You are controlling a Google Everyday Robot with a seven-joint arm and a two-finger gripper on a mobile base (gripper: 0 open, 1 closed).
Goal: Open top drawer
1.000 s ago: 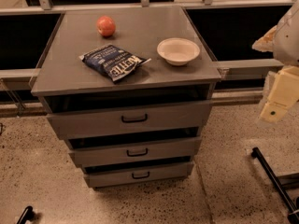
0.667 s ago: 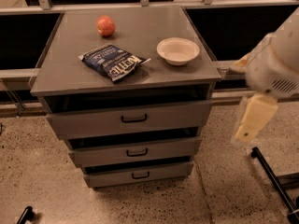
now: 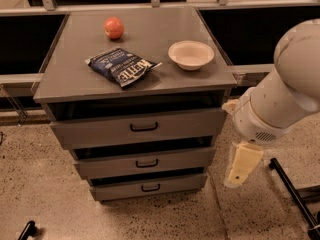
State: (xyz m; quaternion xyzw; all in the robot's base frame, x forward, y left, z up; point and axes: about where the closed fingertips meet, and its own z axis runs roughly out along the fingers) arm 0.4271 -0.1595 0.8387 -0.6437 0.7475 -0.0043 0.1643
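The top drawer (image 3: 100, 131) is the widest of three grey drawers in a grey cabinet. Its flat front carries a small black bar handle (image 3: 144, 127) at centre. A dark gap shows between its front and the cabinet top. My gripper (image 3: 242, 165) hangs below the white arm (image 3: 285, 99), to the right of the cabinet at about the height of the middle drawer (image 3: 145, 162). It is apart from the cabinet, touches no handle and holds nothing that I can see. The smallest drawer (image 3: 150, 187) is at the bottom.
On the cabinet top (image 3: 75, 69) lie a red apple (image 3: 114, 27), a dark blue chip bag (image 3: 121, 66) and a white bowl (image 3: 191, 54). A black bar (image 3: 292, 191) lies on the speckled floor at lower right. A railing and dark panels stand behind the cabinet.
My arm has swung left and down, towards the cabinet's right side. The gripper is lower and closer to the drawers. The drawers and the things on top have not moved.
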